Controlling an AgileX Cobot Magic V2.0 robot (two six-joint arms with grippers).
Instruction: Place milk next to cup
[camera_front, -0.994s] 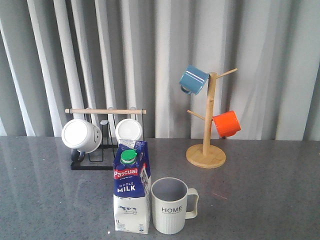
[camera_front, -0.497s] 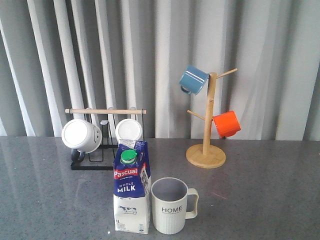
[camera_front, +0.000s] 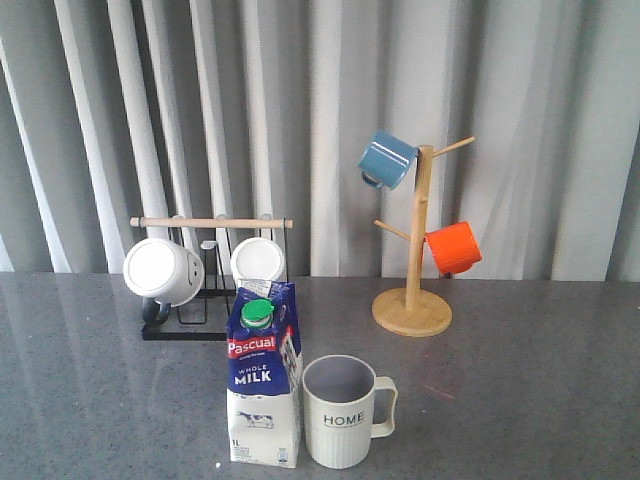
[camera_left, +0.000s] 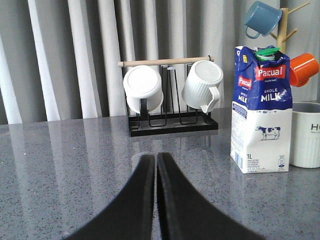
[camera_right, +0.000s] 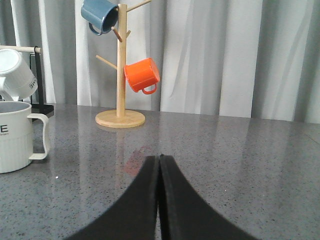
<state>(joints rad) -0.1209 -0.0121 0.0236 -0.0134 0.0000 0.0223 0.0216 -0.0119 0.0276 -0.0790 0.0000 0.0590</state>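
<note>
The milk (camera_front: 263, 378) stands upright at the near edge of the desk (camera_front: 520, 380), just left of the cup (camera_front: 343, 410), almost touching it. Left claw (camera_left: 154, 165) and right claw (camera_right: 159, 165) are both closed, empty, low over the desk.

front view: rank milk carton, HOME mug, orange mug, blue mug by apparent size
1. Milk carton, largest.
2. HOME mug.
3. Orange mug and blue mug look about equal; no ranking. Both hang farther back, so they may only look smaller than the HOME mug.
</note>
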